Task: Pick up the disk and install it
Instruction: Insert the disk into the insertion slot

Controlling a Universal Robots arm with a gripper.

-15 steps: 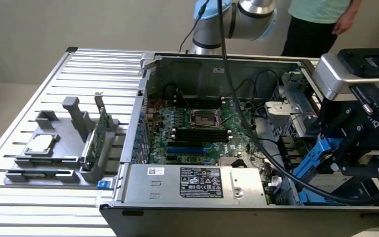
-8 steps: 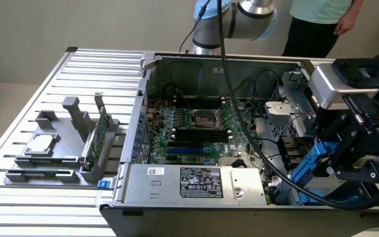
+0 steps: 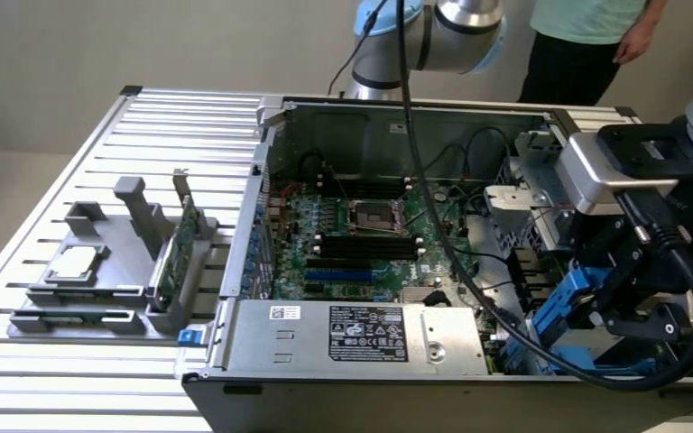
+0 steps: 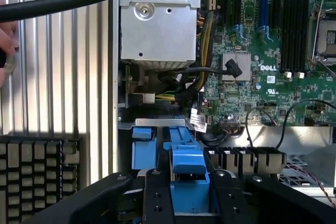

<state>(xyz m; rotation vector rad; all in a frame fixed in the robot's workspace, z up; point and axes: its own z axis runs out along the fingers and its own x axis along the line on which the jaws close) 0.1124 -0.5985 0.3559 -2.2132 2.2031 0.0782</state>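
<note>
The disk (image 3: 561,305) shows as bright blue carrier rails at the exterior view's right, tilted down into the drive bay corner of the open computer case (image 3: 277,162). My gripper (image 3: 605,311) is black and sits right over it. In the wrist view the two black fingers (image 4: 157,195) stand on either side of the disk's blue carrier (image 4: 188,167), shut on it. The disk's grey metal body shows in part below the blue carrier and the gripper's fingers. More blue plastic (image 4: 143,148) lies in the bay just beside it.
The grey power supply (image 3: 353,332) sits beside the bay, with the motherboard (image 3: 359,230) behind it. A black cable (image 3: 443,225) crosses the case. A grey fixture (image 3: 76,266) with a chip and a green card (image 3: 181,253) stands at the left. A person (image 3: 587,45) stands behind.
</note>
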